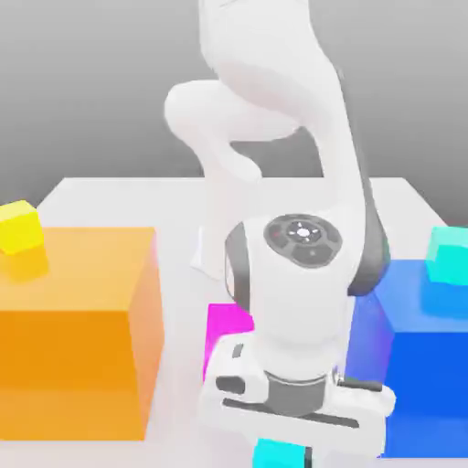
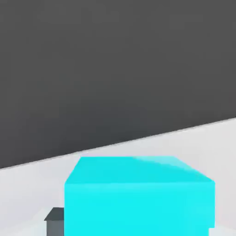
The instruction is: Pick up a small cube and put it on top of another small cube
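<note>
The small light cyan cube (image 1: 277, 454) sits right under my hand at the bottom edge of the exterior view, and in the hand view the small cube (image 2: 139, 198) looms close. My gripper (image 1: 283, 452) is shut on it, and one dark finger (image 2: 55, 221) presses against the cube's side. The other finger is hidden behind the cube. A greener turquoise small cube (image 1: 450, 256) rests on top of the big blue block (image 1: 425, 366) at the exterior view's right.
A big orange block (image 1: 78, 329) stands at the exterior view's left with a small yellow-green cube (image 1: 20, 227) on top. A magenta block (image 1: 227, 331) sits behind my hand. The white table's edge (image 2: 115, 145) runs across the hand view against a dark background.
</note>
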